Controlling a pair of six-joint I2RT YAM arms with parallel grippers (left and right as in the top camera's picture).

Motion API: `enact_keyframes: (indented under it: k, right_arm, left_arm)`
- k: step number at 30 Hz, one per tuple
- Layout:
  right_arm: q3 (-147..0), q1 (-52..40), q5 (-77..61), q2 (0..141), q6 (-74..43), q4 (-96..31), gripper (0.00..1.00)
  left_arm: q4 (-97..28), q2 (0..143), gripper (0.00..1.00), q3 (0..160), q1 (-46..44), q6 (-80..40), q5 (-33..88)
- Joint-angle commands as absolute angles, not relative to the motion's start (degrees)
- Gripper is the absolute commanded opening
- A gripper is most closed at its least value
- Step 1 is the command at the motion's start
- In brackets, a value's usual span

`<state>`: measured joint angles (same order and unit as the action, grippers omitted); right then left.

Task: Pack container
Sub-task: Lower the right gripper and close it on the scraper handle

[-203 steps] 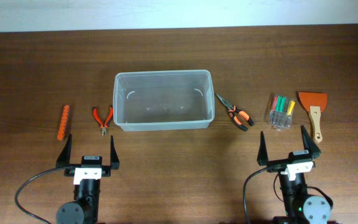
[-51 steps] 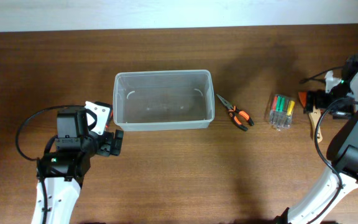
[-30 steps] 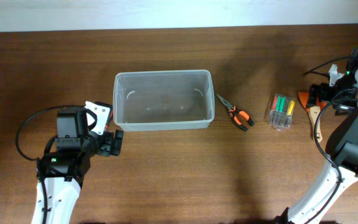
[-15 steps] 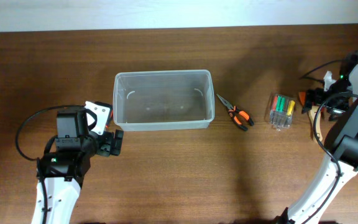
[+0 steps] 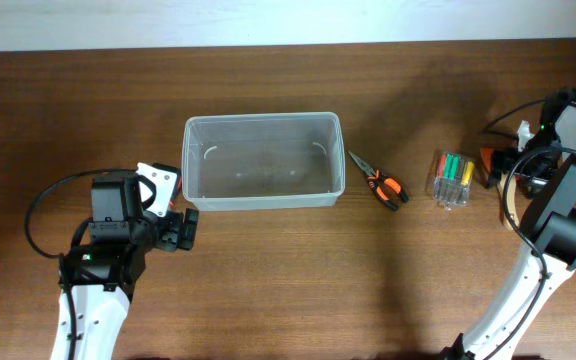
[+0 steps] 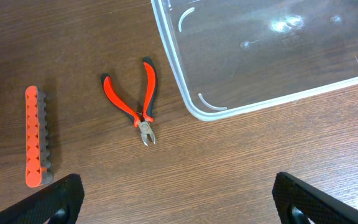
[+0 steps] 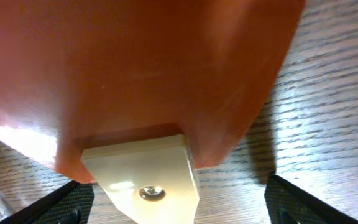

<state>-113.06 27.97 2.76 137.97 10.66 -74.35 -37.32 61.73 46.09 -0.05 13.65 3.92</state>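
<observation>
The container (image 5: 261, 160), a large clear plastic bin, stands empty at the table's middle; its near left corner shows in the left wrist view (image 6: 191, 107). My left gripper (image 6: 178, 188) is open and empty above the table, near red-handled cutters (image 6: 135, 99) and an orange bit holder (image 6: 35, 137). In the overhead view the left gripper (image 5: 180, 228) is beside the bin's front left corner. My right gripper (image 7: 179, 188) is open and straddles the cream handle of an orange scraper (image 7: 135, 74), low over it. In the overhead view the right gripper (image 5: 516, 165) covers most of the scraper (image 5: 488, 156).
Orange-and-black long-nose pliers (image 5: 380, 183) lie just right of the bin. A small clear case of coloured screwdrivers (image 5: 452, 178) stands between the pliers and the scraper. The left arm hides the cutters and bit holder from overhead.
Both arms have left their rest poses at the front edge. Over the last second the right wrist moved down over the scraper. The left arm has stayed still.
</observation>
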Motion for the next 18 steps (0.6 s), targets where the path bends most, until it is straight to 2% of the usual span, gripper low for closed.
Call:
enact_keyframes:
  k: [1, 8, 11, 18]
  right_arm:
    - [-113.36, 27.77, 6.66, 139.92, 12.14, -73.65, 0.87]
    - [-113.36, 27.11, 2.81, 139.92, 12.16, -73.65, 0.78]
    - [-113.36, 26.68, 2.81, 139.92, 12.16, -73.49, 0.67]
    - [-113.36, 26.48, 2.81, 139.92, 12.19, -71.55, 0.65]
  left_arm:
    - [-37.36, 61.93, 0.99, 47.18, -0.27, 12.88, 4.73]
    - [-37.36, 61.93, 0.99, 47.18, -0.27, 12.88, 4.73]
    - [-37.36, 61.93, 0.99, 47.18, -0.27, 12.88, 4.73]
    - [-37.36, 61.93, 0.99, 47.18, -0.27, 12.88, 4.73]
